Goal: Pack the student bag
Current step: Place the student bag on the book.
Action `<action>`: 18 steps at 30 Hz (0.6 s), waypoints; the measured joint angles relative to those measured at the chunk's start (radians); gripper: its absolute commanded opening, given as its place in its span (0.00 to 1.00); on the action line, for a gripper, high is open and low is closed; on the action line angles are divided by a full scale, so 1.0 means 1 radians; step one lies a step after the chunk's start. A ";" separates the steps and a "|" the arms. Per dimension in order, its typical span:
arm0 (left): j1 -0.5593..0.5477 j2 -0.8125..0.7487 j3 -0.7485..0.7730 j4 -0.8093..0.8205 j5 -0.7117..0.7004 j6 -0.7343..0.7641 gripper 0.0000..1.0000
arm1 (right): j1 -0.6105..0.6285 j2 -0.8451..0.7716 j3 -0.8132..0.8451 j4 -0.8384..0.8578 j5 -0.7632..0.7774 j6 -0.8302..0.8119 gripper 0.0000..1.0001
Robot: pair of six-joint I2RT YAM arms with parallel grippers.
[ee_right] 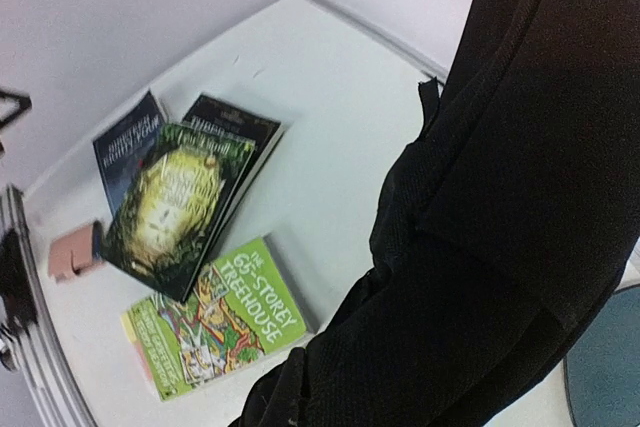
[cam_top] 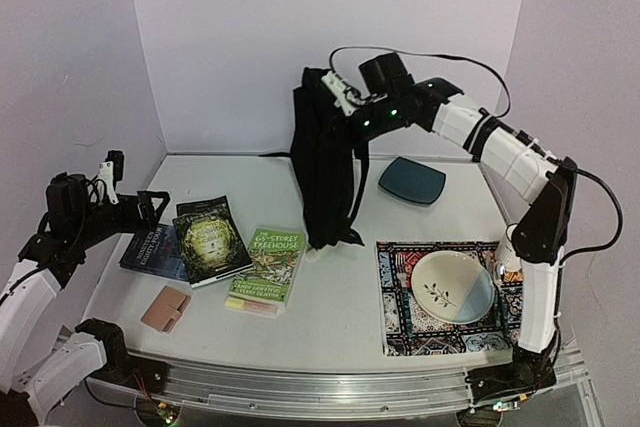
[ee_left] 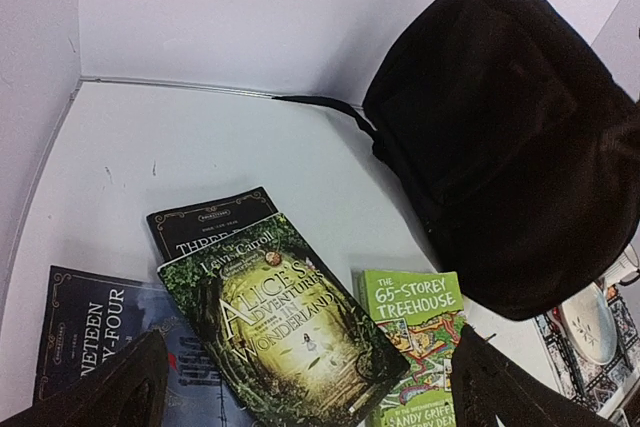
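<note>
- The student bag [cam_top: 325, 162] stands tall at the back middle of the table. It hangs limp from the right gripper [cam_top: 345, 97], which is pinched shut on its top edge.
- It looks soft and floppy, so it will likely sag and fold. The top hem or a strap seems the best hold.
- The left gripper [cam_top: 152, 203] hovers with its fingers wide apart by the Nineteen Eighty-Four book, holding nothing.

Right arm [cam_top: 500, 152] white-shelled with black joints, green lights, looping black cable [cam_top: 440, 53], left arm [cam_top: 30, 297] alike, black left gripper [cam_top: 152, 203]
</note>
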 measured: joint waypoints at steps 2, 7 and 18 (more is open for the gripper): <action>0.000 0.001 0.000 0.000 0.002 -0.036 0.99 | 0.074 -0.001 -0.036 -0.014 0.067 -0.081 0.00; 0.000 0.034 0.037 -0.026 0.001 -0.162 0.99 | 0.274 -0.004 -0.128 -0.008 0.240 -0.265 0.00; 0.000 0.030 0.083 -0.149 -0.069 -0.410 0.99 | 0.451 -0.027 -0.349 0.016 0.319 -0.338 0.55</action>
